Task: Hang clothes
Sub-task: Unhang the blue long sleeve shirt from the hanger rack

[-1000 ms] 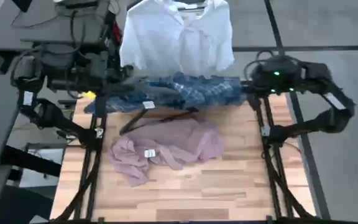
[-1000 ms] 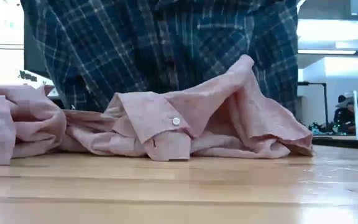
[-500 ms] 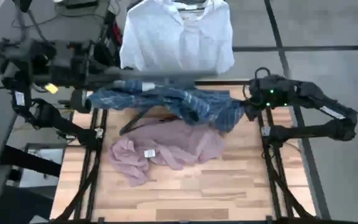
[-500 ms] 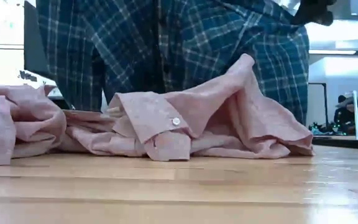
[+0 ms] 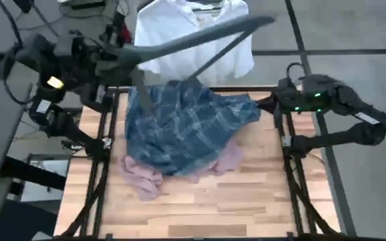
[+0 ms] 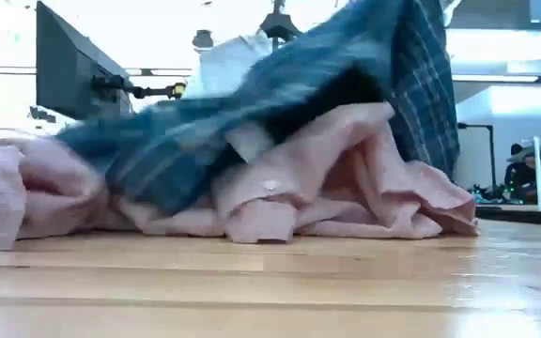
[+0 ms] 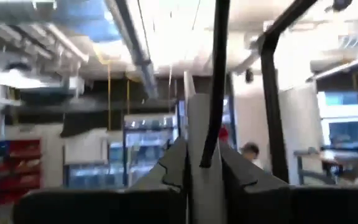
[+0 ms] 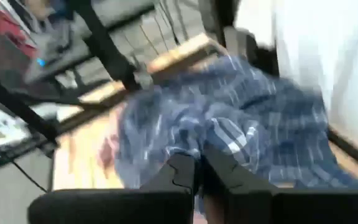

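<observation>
Plaid shirt [image 5: 179,130] lies spread over the far half of the wooden desk [image 5: 246,201], its long axis running across the desk from the left arm's side to the right arm's, draped over most of the pink shirt [image 5: 146,179], which shows only at its near edge. From above, the right gripper [image 5: 268,104] sits at the desk's far right edge, its fingers clamped together on the plaid shirt's right end. The left gripper [image 7: 202,163], raised at the far left, has its fingers nearly together on a thin dark hanger [image 5: 200,37]; from overhead the hanger appears as a long blurred bar slanting up across the white shirt [image 5: 193,47]. That white shirt hangs beyond the desk's far edge.

The desk-level camera shows what the overhead one hides: the plaid cloth rises steeply on the right and falls in a slope to the left over the crumpled pink heap, a pink cuff poking out beneath it. The right wrist camera shows plaid folds bunched right at its fingers [image 8: 182,177]. The left wrist camera points at the ceiling, the hanger wire standing between its fingers [image 7: 176,168].
</observation>
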{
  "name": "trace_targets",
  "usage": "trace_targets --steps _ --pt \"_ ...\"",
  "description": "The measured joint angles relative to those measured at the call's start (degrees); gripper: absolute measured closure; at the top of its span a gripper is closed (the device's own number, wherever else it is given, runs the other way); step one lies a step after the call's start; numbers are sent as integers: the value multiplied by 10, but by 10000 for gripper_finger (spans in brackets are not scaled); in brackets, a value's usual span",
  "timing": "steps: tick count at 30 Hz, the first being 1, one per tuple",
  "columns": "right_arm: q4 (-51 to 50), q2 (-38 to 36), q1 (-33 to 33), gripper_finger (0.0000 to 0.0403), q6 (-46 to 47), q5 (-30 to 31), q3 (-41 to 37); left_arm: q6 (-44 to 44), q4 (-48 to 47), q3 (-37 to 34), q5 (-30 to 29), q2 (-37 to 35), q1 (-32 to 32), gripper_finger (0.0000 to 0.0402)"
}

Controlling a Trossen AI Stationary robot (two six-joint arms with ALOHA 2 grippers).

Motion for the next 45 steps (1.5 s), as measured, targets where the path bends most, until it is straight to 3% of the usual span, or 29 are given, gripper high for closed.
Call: trace_targets --steps 4,8,11,14,20,25,29,32,34,37,42,45 --pt "38 6 35 403 -29 -2 102 2 -83 -1 -42 -7 0 376" --pt "116 16 72 403 -66 -22 188 13 -110 -2 -58 -7 0 376" --pt "184 27 94 403 -73 -92 235 21 -115 -1 -57 -9 0 376" --pt "191 43 111 403 -40 -163 274 28 -121 -1 -57 -7 0 376" --pt "138 72 135 403 28 -254 293 32 -122 -1 -68 -10 0 376" --pt "98 116 177 403 98 -375 293 34 -122 -1 -74 -18 0 376" --pt "64 159 236 403 112 -393 293 35 -130 -1 -74 -21 0 376" --pt "27 189 251 403 105 -375 289 31 -147 -1 -81 -22 0 376" --pt "-4 204 260 403 92 -331 280 29 -166 -1 -92 -22 0 376" --pt "-77 215 276 403 83 -209 258 14 -193 -1 -101 -21 0 376" --pt "-178 207 284 403 101 49 196 -3 -237 -1 -130 -21 0 376" --pt "-227 203 284 403 152 131 129 -20 -271 -1 -141 -21 0 376"
